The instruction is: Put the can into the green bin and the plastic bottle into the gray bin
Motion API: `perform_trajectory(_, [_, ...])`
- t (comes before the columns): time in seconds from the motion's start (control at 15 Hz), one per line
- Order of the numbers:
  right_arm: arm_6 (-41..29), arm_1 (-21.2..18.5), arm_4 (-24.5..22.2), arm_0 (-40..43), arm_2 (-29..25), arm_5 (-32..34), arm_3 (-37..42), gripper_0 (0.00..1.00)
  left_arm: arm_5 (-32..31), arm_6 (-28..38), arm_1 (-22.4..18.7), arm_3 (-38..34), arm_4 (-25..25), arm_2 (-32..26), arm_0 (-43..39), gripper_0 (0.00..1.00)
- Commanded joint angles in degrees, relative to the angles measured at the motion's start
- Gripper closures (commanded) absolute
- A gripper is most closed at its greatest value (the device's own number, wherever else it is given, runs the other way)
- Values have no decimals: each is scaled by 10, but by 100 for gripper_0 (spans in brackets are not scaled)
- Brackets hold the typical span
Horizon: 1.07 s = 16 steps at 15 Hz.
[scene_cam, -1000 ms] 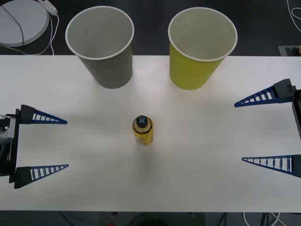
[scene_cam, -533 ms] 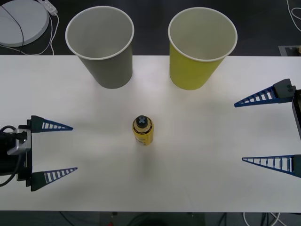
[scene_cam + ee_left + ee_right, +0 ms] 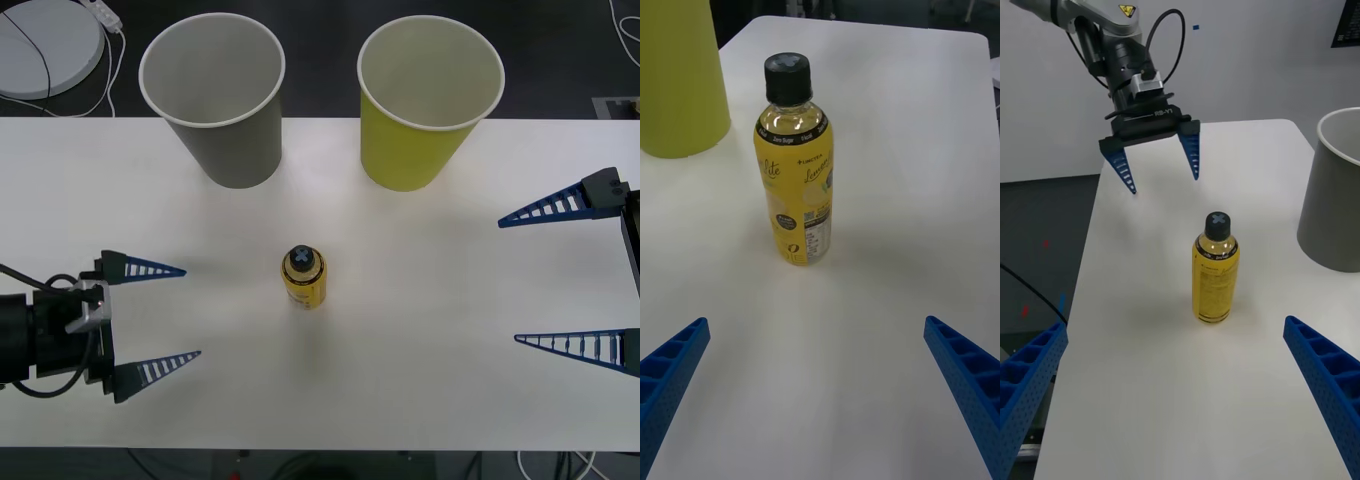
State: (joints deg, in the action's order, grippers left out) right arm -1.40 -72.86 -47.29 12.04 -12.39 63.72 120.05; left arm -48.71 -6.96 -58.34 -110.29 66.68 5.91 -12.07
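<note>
The plastic bottle [image 3: 303,279], yellow with a dark cap, stands upright in the middle of the white table [image 3: 420,350]; it also shows in the left wrist view [image 3: 794,169] and the right wrist view [image 3: 1215,268]. At the back stand the gray bin [image 3: 215,97] on the left and the green bin [image 3: 427,100] on the right, both upright. My left gripper [image 3: 190,312] is open, low over the table to the left of the bottle, fingers pointing at it with a gap between. My right gripper [image 3: 508,280] is open at the table's right edge. The can is out of view.
A round white disc [image 3: 45,45] with a cable lies on the floor beyond the table's back left corner. The green bin [image 3: 677,75] and the gray bin [image 3: 1337,191] also show at the edges of the wrist views.
My left gripper has moved right, toward the bottle, still open. The right gripper, the bottle and both bins have stayed put.
</note>
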Motion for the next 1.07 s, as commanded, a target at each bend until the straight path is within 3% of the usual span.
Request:
perform_trajectory(0.07, [0,0,0,0,0,0,0,0,15,0,13,0,2,20,9,0])
perform_trajectory(0.33, [0,0,0,0,0,0,0,0,21,4,34,0,11,28,16,0])
perform_trajectory(0.87, [0,0,0,0,0,0,0,0,22,31,124,0,90,33,31,0])
perform_trajectory(1.07, [0,0,0,0,0,0,0,0,53,47,140,10,104,68,54,0])
